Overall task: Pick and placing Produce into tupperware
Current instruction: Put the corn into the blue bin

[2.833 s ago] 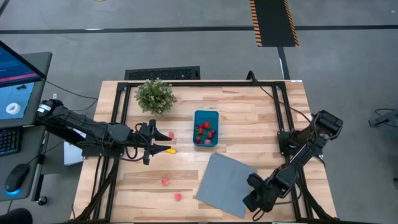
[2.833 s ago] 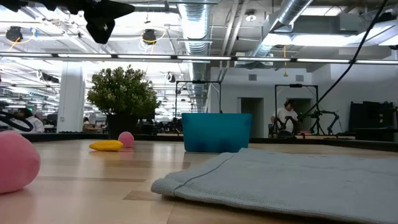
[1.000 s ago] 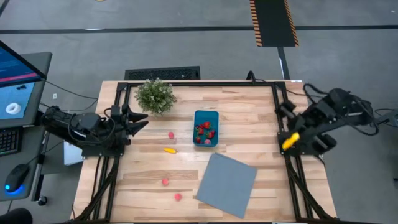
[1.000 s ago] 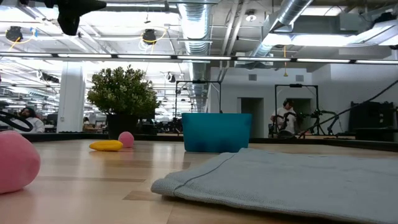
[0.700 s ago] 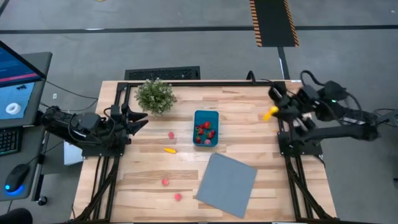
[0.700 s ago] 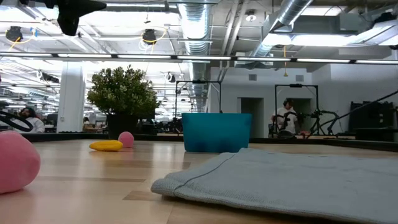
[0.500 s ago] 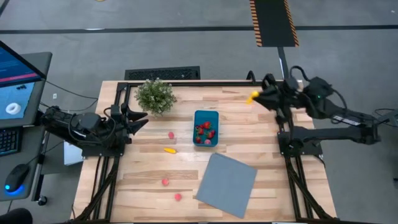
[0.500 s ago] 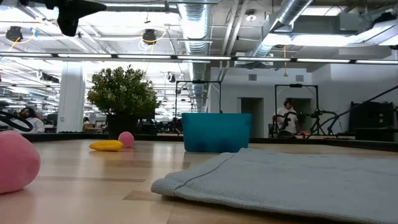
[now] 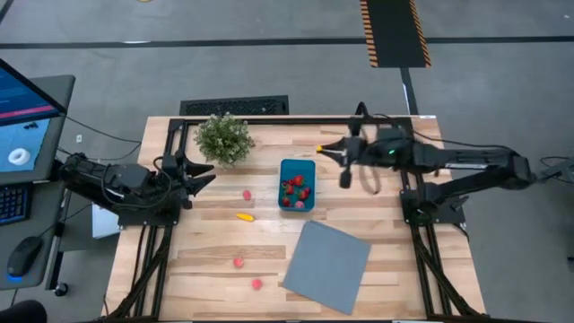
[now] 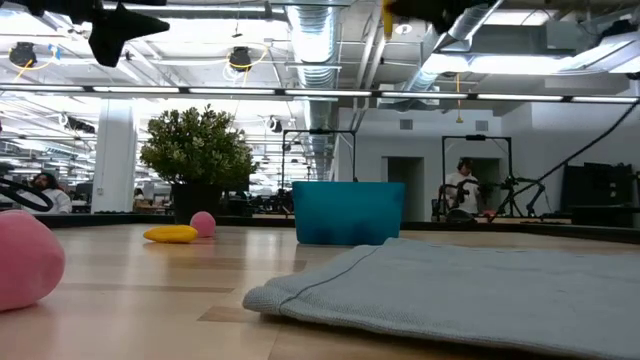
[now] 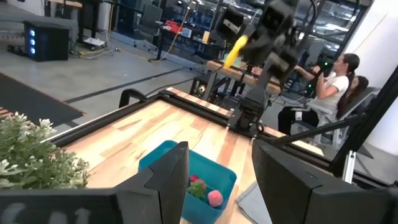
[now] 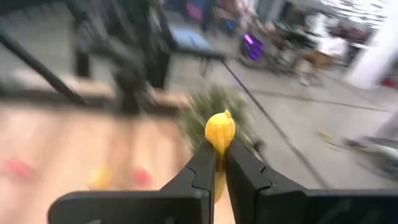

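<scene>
Wooden table (image 9: 377, 224), grey sheet (image 9: 327, 266) (workshop behind); right pincer (image 9: 325, 149) pinching yellow produce (image 12: 219, 129); left pincer (image 9: 204, 176) spread

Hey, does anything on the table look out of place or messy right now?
Nothing damaged or spilled. Four produce pieces lie loose on the table, outside the tub, and the grey sheet lies skewed to the table edge.

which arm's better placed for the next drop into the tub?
Right. The right gripper is shut on a yellow piece and hangs just beyond the teal tub. The left gripper is open, empty, back at the table's left edge.
</scene>
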{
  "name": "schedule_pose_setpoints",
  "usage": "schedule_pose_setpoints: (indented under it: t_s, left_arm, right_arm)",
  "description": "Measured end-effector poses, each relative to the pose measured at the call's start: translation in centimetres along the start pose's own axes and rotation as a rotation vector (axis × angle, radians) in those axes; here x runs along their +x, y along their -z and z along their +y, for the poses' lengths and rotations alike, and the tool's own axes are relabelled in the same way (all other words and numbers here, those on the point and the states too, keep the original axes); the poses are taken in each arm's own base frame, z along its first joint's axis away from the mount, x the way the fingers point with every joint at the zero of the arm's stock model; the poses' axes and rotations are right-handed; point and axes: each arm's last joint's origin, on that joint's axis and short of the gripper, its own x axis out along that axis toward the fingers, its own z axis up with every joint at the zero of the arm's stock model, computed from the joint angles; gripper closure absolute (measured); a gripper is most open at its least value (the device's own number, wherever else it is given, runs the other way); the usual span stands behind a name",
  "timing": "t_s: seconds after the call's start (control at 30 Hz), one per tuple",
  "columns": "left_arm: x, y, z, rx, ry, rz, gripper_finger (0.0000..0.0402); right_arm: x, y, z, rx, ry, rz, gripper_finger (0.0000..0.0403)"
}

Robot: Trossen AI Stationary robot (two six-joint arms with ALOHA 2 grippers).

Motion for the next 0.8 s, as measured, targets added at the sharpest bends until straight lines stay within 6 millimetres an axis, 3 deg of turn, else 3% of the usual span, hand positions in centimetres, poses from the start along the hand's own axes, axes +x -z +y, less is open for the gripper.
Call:
schedule_pose_setpoints:
  t_s: [0.27,0.43,0.6,0.73,0.8]
  left_arm:
    - [0.0,0.0,0.0,0.001,-0.003,0.003,0.0234]
    - [0.0,0.1,0.0,0.003,-0.004,0.005,0.0234]
    - [0.0,0.1,0.0,0.002,-0.005,0.004,0.0234]
    - [0.0,0.1,0.0,0.002,-0.005,0.005,0.0234]
    - [0.0,0.1,0.0,0.001,-0.005,0.004,0.0234]
  right_arm:
    - [3.3,2.5,3.0,-0.418,0.278,0.318,0.0352]
    - [4.3,2.2,4.1,-0.645,0.393,0.441,0.0351]
    - [5.4,2.1,5.7,-0.902,0.389,0.545,0.0351]
    - [6.3,2.6,6.6,-0.987,0.402,0.614,0.0351]
    - [6.7,2.8,6.8,-0.93,0.418,0.606,0.0351]
